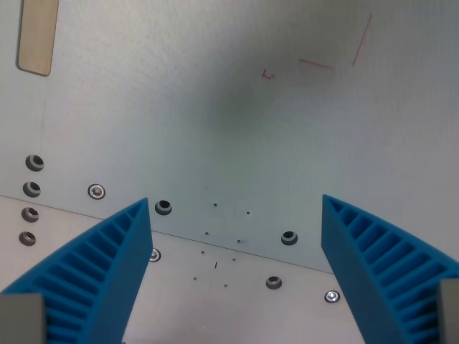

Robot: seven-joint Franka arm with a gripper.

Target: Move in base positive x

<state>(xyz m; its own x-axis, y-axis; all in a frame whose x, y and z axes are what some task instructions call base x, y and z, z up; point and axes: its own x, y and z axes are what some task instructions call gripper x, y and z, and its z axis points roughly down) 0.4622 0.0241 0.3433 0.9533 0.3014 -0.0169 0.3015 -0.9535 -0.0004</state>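
My gripper is open, with nothing between its two blue ribbed fingers. One finger rises from the wrist view's lower left, the other from the lower right. Below them lies a pale grey table surface. No object to grasp is in view.
A seam runs across the table between two plates, with screw holes and bolts along it. A tan strip lies at the top left. Faint red pen marks are at the top right.
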